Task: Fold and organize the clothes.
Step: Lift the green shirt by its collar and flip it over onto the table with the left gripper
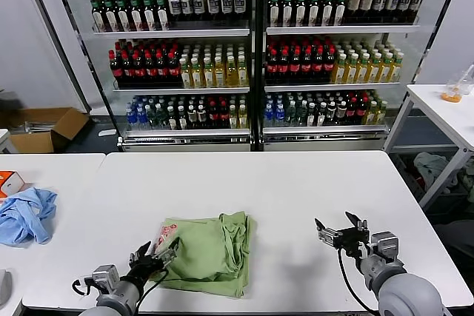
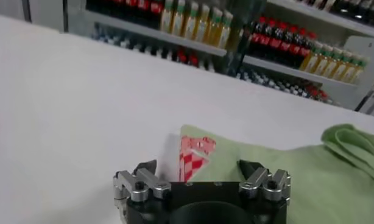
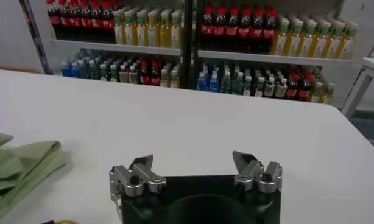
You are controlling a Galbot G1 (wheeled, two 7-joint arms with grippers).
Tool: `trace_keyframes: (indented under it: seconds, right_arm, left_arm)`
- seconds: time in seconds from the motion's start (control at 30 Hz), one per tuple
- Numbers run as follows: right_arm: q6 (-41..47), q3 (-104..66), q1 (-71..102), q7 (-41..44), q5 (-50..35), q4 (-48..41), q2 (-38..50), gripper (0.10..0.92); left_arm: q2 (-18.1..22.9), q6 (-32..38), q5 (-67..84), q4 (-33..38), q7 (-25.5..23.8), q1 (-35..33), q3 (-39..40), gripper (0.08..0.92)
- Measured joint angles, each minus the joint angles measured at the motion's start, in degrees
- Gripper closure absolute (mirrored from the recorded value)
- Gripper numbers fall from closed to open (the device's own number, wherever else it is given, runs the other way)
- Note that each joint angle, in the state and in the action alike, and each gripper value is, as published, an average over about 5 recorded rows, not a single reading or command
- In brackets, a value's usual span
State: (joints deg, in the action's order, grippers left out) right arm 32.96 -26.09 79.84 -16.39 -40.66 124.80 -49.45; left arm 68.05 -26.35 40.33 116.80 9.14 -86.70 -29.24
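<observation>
Left end effector (image 1: pixel 157 251) agape over green shirt (image 1: pixel 211 253); white table (image 1: pixel 296 190); drink-bottle shelves (image 1: pixel 252 49) behind

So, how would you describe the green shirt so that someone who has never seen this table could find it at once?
Start from the white table in front of the drinks fridge. The shirt lies near its front edge, a folded green bundle beside the left gripper, whose fingers are open. Unlike the crumpled blue garment on the next table to the left, it is light green with a red-and-white print at one corner.
</observation>
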Motion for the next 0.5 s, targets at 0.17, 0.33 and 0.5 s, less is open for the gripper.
trace_keyframes:
  seconds: [0.17,0.33,0.5]
  right_arm:
    - [0.0,-0.44,0.33,0.0,-0.05,0.23,0.17,0.203]
    - [0.0,-0.7,0.58,0.0,-0.06,0.45,0.21,0.203]
    - [0.0,-0.98,0.87,-0.01,-0.06,0.66,0.21,0.203]
  left_arm:
    - [-0.01,-2.26,3.42,-0.94,-0.89,0.35,-0.8,0.22]
    - [0.32,-3.65,7.29,-1.42,-1.82,0.61,-1.72,0.354]
    - [0.8,-4.55,11.34,-1.63,-2.47,0.66,-2.3,0.502]
